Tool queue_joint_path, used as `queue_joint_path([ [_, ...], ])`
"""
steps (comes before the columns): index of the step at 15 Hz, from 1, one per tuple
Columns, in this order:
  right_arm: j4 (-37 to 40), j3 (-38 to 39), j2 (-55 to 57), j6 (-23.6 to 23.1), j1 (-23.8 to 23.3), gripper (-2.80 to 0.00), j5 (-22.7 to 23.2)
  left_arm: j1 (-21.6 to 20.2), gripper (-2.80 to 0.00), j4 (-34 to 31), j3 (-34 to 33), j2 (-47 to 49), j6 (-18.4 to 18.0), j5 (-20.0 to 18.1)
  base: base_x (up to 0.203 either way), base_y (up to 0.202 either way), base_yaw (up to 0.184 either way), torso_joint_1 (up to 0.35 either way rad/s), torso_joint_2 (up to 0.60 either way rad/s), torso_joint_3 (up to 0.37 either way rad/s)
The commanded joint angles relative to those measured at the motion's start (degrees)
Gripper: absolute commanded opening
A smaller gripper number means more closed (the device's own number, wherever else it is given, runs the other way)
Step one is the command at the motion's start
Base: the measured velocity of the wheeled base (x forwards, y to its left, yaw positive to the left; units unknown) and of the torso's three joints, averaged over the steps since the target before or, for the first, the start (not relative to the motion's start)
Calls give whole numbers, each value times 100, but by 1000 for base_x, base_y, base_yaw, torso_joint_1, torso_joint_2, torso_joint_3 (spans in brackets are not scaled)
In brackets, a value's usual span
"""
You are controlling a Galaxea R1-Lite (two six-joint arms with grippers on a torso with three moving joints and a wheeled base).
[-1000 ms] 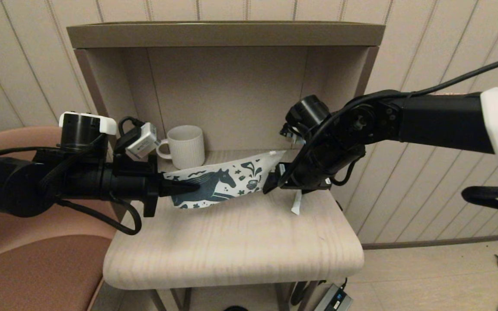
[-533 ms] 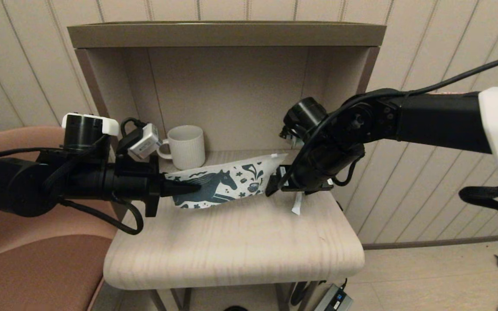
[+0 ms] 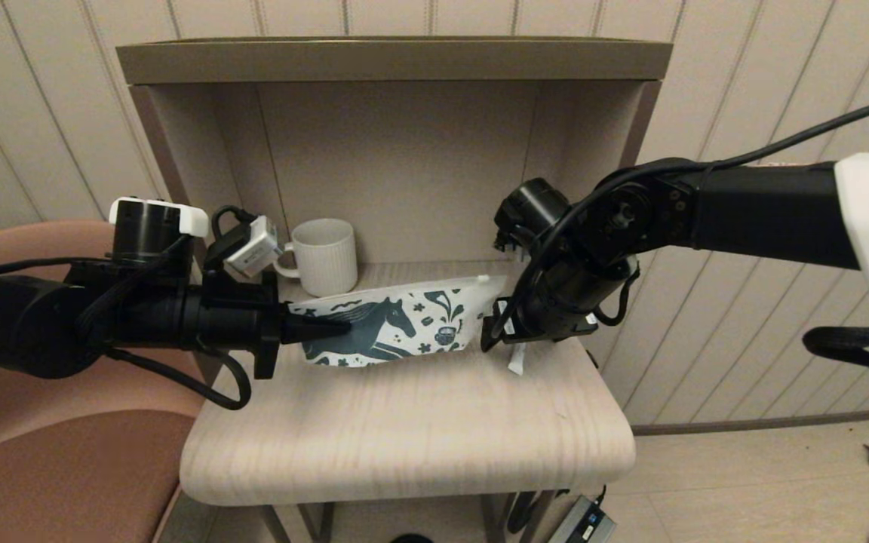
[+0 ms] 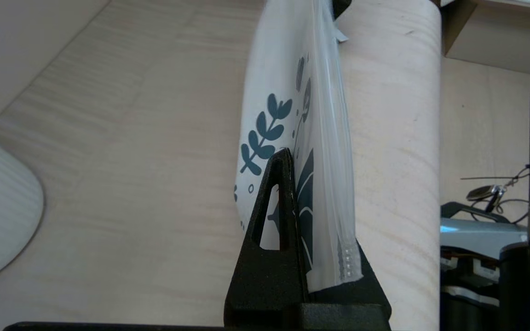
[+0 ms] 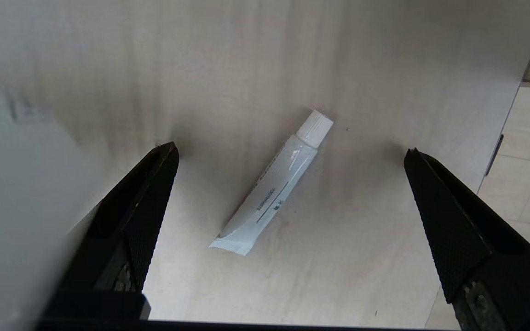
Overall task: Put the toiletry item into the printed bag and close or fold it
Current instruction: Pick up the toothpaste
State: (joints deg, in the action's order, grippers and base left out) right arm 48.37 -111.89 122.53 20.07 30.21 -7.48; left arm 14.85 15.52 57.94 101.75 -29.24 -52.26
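On our pale shelf (image 3: 404, 422), the left claw (image 3: 325, 327) pinches the bag's (image 3: 397, 324) end; our right claw (image 5: 288, 151) gapes wide above the tube (image 5: 274, 184) — it lies flat between the fingers.

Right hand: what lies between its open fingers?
In the right wrist view, the toothpaste tube lies on the bare wooden tabletop between the right hand fingers, touching neither.
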Motion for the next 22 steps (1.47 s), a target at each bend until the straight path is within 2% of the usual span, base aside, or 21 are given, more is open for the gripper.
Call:
queue_joint_path([
  [1, -5, -8, 51, 15, 29, 0, -10, 0, -280, 13, 7, 12, -20, -30, 0, 0, 0, 0, 0, 0],
  [2, -30, 0, 51, -3, 38, -280, -17, 1, -280, 13, 7, 35, -20, -30, 0, 0, 0, 0, 0, 0],
  [10, -3, 0, -36, 32, 187, -280, 9, 1, -280, 127, -20, 11, -20, -39, 0, 0, 0, 0, 0, 0],
  [16, 98, 83, -591, 74, 181, -280, 18, 1, -280, 136, -72, 20, -65, -20, 0, 0, 0, 0, 0, 0],
  [18, 228, 101, -904, 79, 176, -280, 18, 1, -280, 145, 19, 143, -93, 34, 0, 0, 0, 0, 0, 0],
  [20, 318, 96, -1374, 78, 145, -280, 18, 38, -280, 415, 150, 342, -85, 135, 0, 0, 0, 0, 0, 0],
  [22, 368, 49, -1836, 48, 125, -280, 13, 247, -280, 719, 165, 377, -76, 402, 0, 0, 0, 0, 0, 0],
])
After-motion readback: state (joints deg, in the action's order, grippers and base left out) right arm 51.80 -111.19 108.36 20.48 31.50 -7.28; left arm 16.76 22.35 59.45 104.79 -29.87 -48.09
